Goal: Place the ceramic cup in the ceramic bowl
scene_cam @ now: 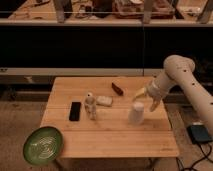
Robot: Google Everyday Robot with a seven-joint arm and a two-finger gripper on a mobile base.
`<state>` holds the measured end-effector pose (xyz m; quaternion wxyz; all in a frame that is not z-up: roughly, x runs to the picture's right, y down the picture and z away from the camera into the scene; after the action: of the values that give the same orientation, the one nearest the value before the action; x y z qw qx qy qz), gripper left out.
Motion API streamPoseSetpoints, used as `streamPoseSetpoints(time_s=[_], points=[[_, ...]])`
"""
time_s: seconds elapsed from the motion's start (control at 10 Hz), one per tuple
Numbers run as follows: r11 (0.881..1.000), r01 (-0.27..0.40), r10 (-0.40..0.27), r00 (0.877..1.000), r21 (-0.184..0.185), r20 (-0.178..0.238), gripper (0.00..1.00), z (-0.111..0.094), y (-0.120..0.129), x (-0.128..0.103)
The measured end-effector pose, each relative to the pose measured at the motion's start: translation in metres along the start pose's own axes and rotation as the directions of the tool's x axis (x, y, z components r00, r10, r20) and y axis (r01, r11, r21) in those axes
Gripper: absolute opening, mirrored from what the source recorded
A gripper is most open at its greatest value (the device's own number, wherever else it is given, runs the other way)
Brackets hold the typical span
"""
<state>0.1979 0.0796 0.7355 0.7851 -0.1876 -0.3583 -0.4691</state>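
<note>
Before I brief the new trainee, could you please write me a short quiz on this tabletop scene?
1. True or false: the ceramic cup already sits inside the ceramic bowl.
2. The gripper is closest to: A the ceramic bowl, B the ceramic cup, C the black phone.
3. What stands between the black phone and the pale block?
Key: 1 false, the ceramic cup stands on the table, apart from the ceramic bowl. 2 B, the gripper is just at the cup's right side in the camera view. 3 the small whitish figurine.
</note>
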Motion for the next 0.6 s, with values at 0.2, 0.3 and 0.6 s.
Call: streamPoseSetpoints(time_s=[0.2,0.3,0.6], points=[[0.999,0.029,-0.029,1.000,-0.031,0.008,0.66,0.021,-0.005,0.001],[0.998,0.040,-0.040,0.999,-0.037,0.010,0.66,0.031,-0.007,0.003],[0.997,0.061,-0.061,0.998,-0.048,0.003,0.66,0.062,-0.009,0.012]])
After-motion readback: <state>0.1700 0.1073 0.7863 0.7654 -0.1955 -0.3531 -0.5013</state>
